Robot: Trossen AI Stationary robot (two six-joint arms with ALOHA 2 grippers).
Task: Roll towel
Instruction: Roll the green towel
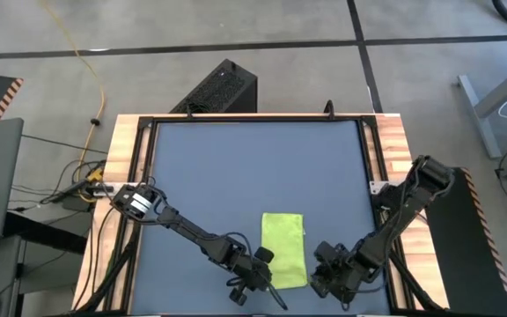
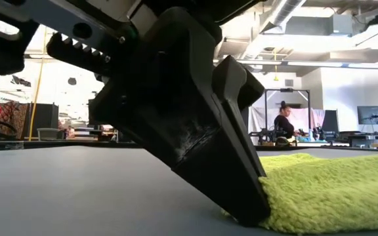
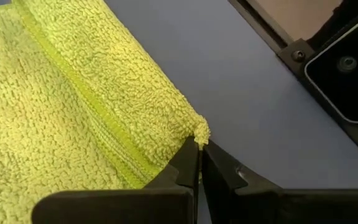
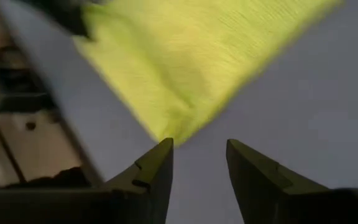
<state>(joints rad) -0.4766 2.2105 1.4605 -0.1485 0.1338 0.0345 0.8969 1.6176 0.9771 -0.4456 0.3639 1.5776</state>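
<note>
**Currently on the table: one towel, two grippers at its near end**

Item 1, towel (image 1: 283, 249): lime-green terry cloth, folded into a narrow rectangle, lying flat on the blue-grey table (image 1: 236, 167). Position in the overhead view: about 6 o'clock from the table's centre, long side running from 12 to 6. A stitched hem runs along its length in the left wrist view (image 3: 73, 106).

Item 2, left gripper (image 1: 255, 273): sits at the towel's 7 o'clock corner. Fingers pressed together; in its own wrist view the tips (image 3: 199, 163) meet on the small tuft at the very corner of the cloth, pinching it. The table-level view shows a dark finger (image 2: 209, 151) slanting down to the surface, its tip touching the towel's edge (image 2: 327, 190).

Item 3, right gripper (image 1: 328, 271): at the towel's 5 o'clock corner, just beside the cloth. Fingers spread apart, nothing between them; in its own wrist view (image 4: 199, 152) a towel corner (image 4: 185, 68) lies just past the tips, with bare table in the gap.

Item 4, surroundings: black metal frame (image 1: 126, 150) around the table; people at benches in the room behind.
</note>
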